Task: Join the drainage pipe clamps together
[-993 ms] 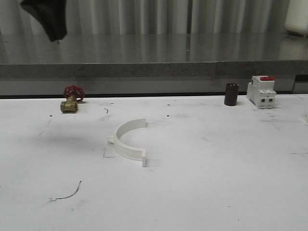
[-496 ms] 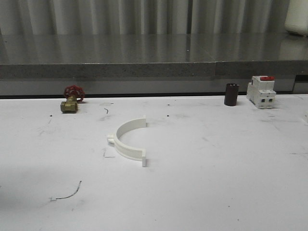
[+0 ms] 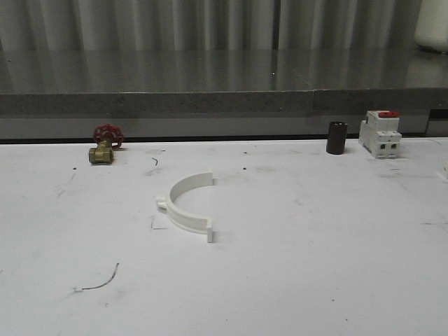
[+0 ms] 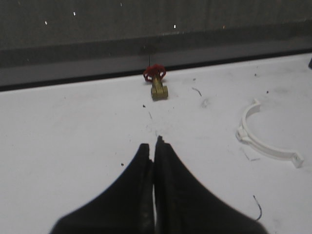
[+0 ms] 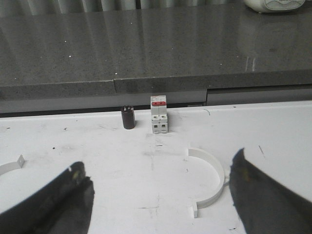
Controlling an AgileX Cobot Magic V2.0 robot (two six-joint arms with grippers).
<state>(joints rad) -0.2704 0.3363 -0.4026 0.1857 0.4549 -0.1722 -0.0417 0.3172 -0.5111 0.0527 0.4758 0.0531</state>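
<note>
One drainage pipe clamp [image 3: 187, 219], a white half-ring with flat end tabs, lies mid-table with its open side facing right; the left wrist view shows this clamp [image 4: 268, 149] off to the side of my left gripper. My left gripper [image 4: 152, 144] hovers over bare table, shut with nothing between its fingers. A second white half-ring clamp [image 5: 221, 177] lies on the table just inside one finger [image 5: 248, 185] of my open right gripper [image 5: 158, 168]. The end tab of the first clamp [image 5: 19, 161] peeks in at the edge of the right wrist view.
A brass valve with a red handwheel [image 3: 103, 143] sits at the back left. At the back right stand a black cylinder [image 3: 337, 137] and a white circuit breaker with a red top [image 3: 380, 133]. A grey ledge [image 3: 224, 101] runs behind the white table [image 3: 294, 280].
The dark arm that hung at the top left of the front view a second ago has left that view, and its shadow on the table is gone. The clamp has not moved.
</note>
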